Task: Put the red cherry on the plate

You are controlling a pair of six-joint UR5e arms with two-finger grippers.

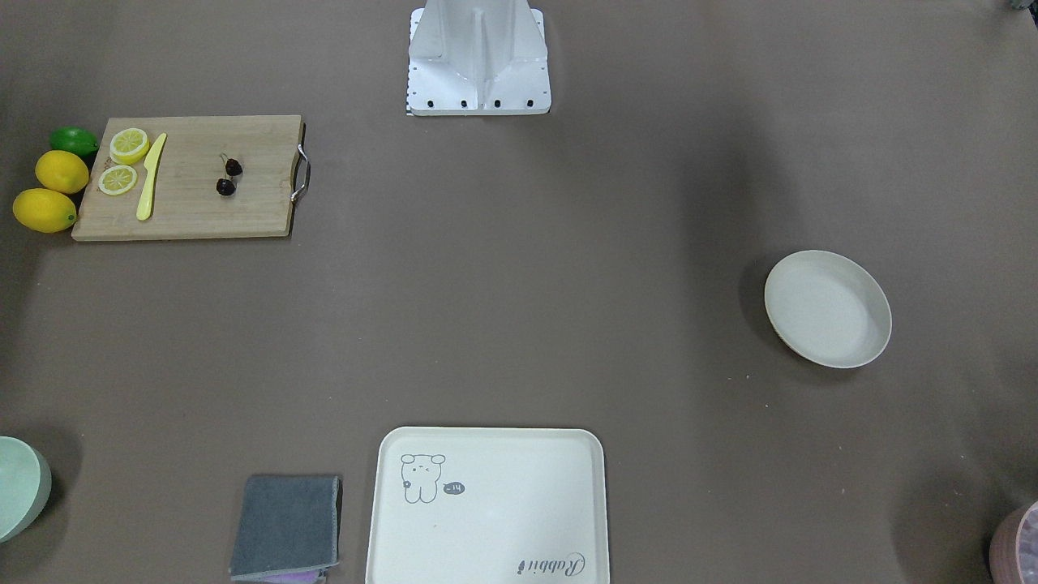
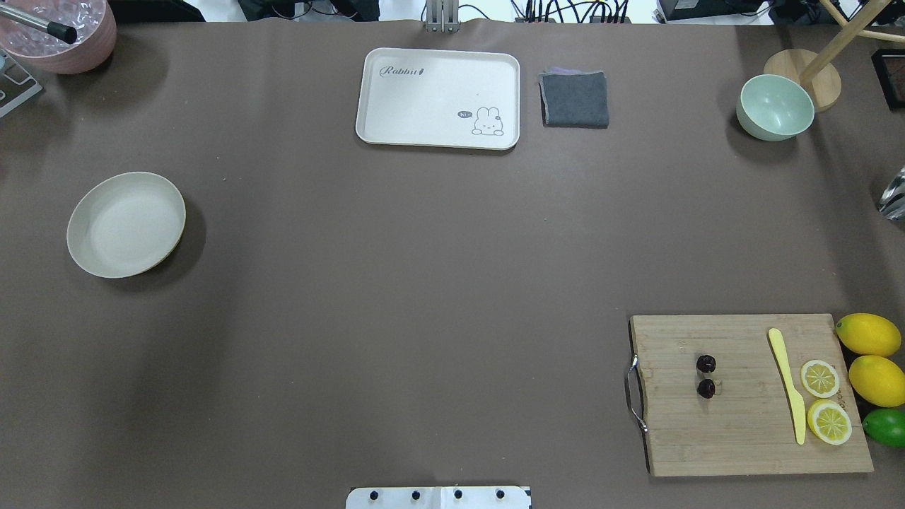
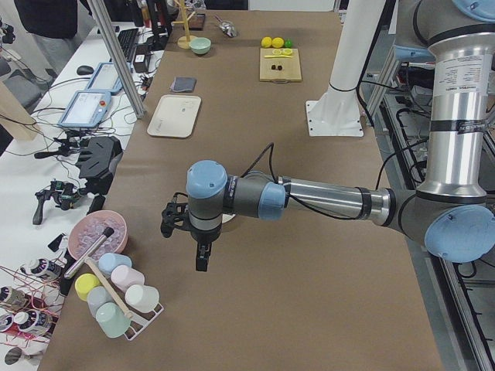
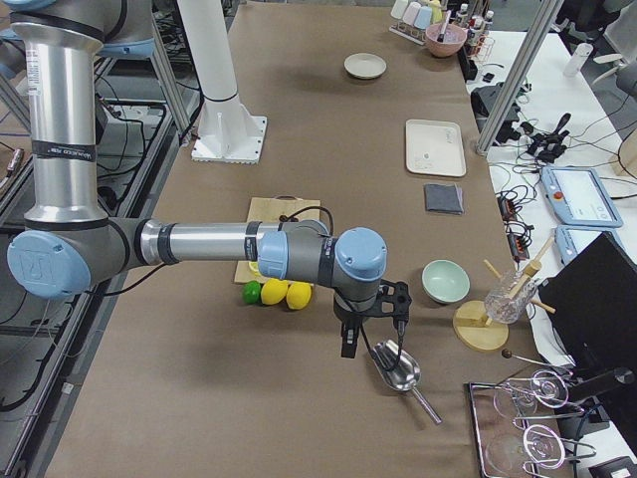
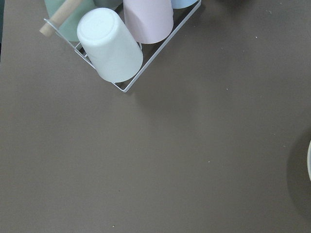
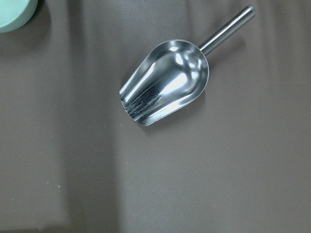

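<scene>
The red cherry [image 1: 229, 176] [image 2: 705, 376], a pair of tiny dark fruits, lies on the wooden cutting board [image 2: 742, 424] at the robot's right. The plate [image 1: 827, 308] [image 2: 126, 224], cream-white and empty, sits far away at the robot's left. Neither gripper shows in the overhead or front views. My left gripper [image 3: 203, 259] hangs near the table's left end, beside the cup rack; my right gripper [image 4: 348, 344] hangs over the right end by a metal scoop [image 6: 165, 82]. Whether either is open or shut, I cannot tell.
Lemon slices [image 2: 824, 399], a yellow knife [image 2: 788, 385], whole lemons [image 2: 873, 357] and a lime [image 2: 887, 426] crowd the board's right side. A cream tray [image 2: 438, 99], grey cloth [image 2: 574, 99] and green bowl [image 2: 775, 107] line the far edge. Cups in a rack [image 5: 119, 39] stand at the left end.
</scene>
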